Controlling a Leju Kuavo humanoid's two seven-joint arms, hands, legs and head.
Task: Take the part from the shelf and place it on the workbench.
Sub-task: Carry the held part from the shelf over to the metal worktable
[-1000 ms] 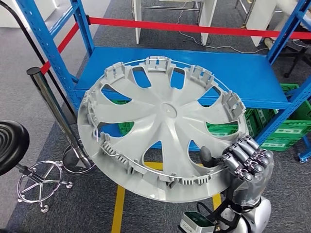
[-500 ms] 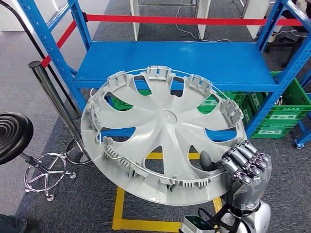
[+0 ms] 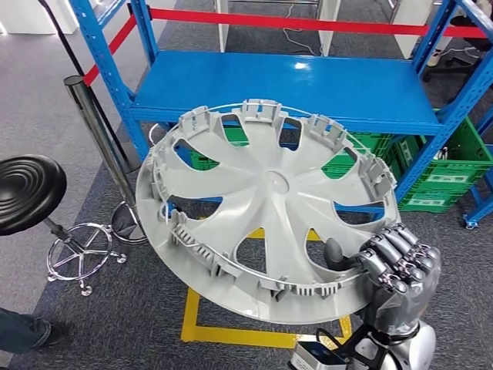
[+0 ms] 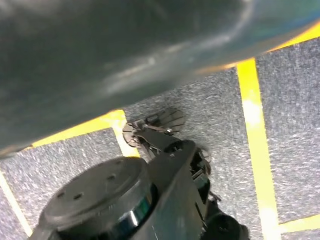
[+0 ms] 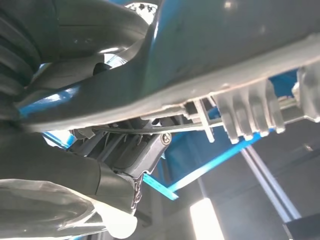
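Note:
The part is a large grey wheel cover (image 3: 262,200) with clips around its rim, held roughly flat and slightly tilted in front of me, off the blue shelf (image 3: 290,77). My right hand (image 3: 398,274) grips its near right rim, thumb on top and fingers curled around the edge. The right wrist view shows the same grip from below, the hand (image 5: 45,165) under the cover's rim (image 5: 234,45). In the left wrist view the cover's dark underside (image 4: 113,50) hangs above the carpet.
Green crates (image 3: 441,177) sit under the shelf at the right. A black stool (image 3: 26,193) and a chrome post (image 3: 98,131) stand at the left. Yellow tape (image 3: 192,308) marks the grey carpet below. A person's shoe (image 3: 23,331) is at the bottom left.
The whole picture has shifted: the shelf and floor slid as my view moved. The wheel cover stays in my right hand in the same grip.

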